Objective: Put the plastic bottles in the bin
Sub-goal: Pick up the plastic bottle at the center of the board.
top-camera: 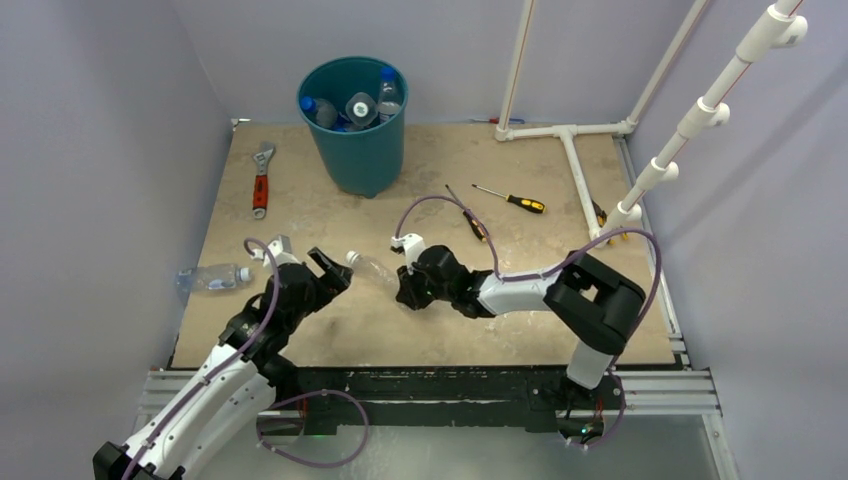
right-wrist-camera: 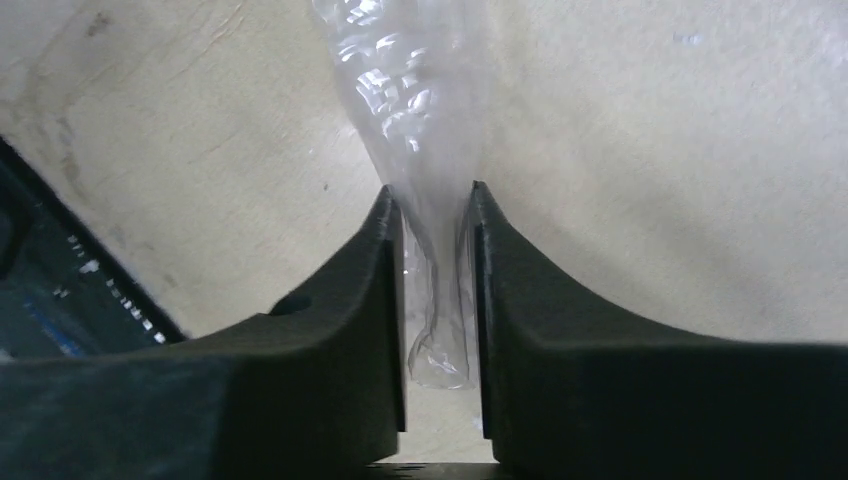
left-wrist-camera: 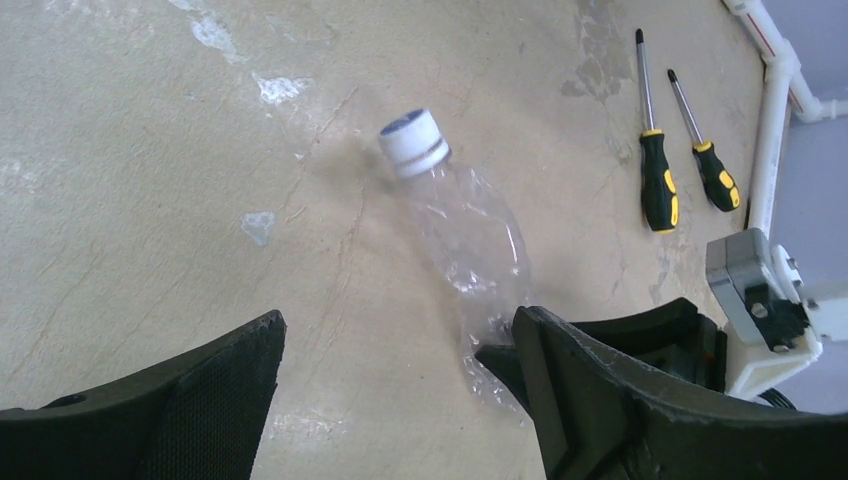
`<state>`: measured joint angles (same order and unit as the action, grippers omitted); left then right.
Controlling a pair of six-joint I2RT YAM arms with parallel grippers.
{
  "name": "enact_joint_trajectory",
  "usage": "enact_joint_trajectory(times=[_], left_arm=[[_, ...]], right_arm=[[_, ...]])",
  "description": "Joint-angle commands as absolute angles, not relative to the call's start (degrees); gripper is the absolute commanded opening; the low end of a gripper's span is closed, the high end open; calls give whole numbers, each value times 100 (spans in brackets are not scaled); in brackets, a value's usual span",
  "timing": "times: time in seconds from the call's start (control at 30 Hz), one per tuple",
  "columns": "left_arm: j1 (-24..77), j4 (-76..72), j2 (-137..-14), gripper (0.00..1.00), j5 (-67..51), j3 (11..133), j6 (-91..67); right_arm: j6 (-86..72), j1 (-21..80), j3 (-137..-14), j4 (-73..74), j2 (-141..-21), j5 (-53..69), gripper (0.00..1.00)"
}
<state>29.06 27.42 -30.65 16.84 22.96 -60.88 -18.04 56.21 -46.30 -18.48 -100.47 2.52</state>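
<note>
Near the middle of the table (top-camera: 330, 335), a clear, label-less plastic bottle (top-camera: 372, 267) with a white cap, lying on its side, cap end toward the left arm. Pinched at its flattened bottom end by the right pincer (right-wrist-camera: 430, 195), both fingers pressed in on the crumpled plastic with only that thin fold between them. Hard to tell whether the cap end rests on the table or hangs just above it.

Just beside the cap, the left pincer (top-camera: 330, 268), spread wide, low over the table and apart from the bottle.

At the far side, the teal bin (top-camera: 355, 150), upright, with at least three bottles (top-camera: 362, 108) inside. At the left edge of the table, one more bottle (top-camera: 210, 277), blue-labelled, on its side. Left of the bin, a red-handled wrench (top-camera: 262, 180). Right of the bin, two yellow-and-black screwdrivers (top-camera: 510, 200), well apart from the pinched bottle.
</note>
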Motion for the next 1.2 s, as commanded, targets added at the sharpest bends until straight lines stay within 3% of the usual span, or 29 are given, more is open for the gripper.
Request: enact_joint_trajectory(times=[0.0, 0.13, 0.43, 0.63, 1.0, 1.17], left_arm=[[2926, 2005, -3105, 85, 1434, 2638, -5399], [2926, 1398, -2713, 87, 1309, 2882, -4907], [2928, -1394, -2645, 88, -290, 2764, -4675], [2934, -2687, -3128, 87, -1350, 2921, -4862], [2936, -2833, -3490, 66, -1837, 2997, -5039], [2936, -3050, -3674, 63, -2005, 2990, -5204]], right_arm=[[-1851, 5638, -4020, -2603, -9261, 148, 14], [-1932, 5643, -3251, -3559, -8105, 422, 0], [-2137, 5643, -1907, -5227, -6393, 1121, 0], [-2151, 5643, -1765, -5363, -5929, 1064, 0], [-2125, 5644, -1753, -5200, -5646, 829, 0], [-2136, 5643, -1758, -5135, -5599, 761, 0]])
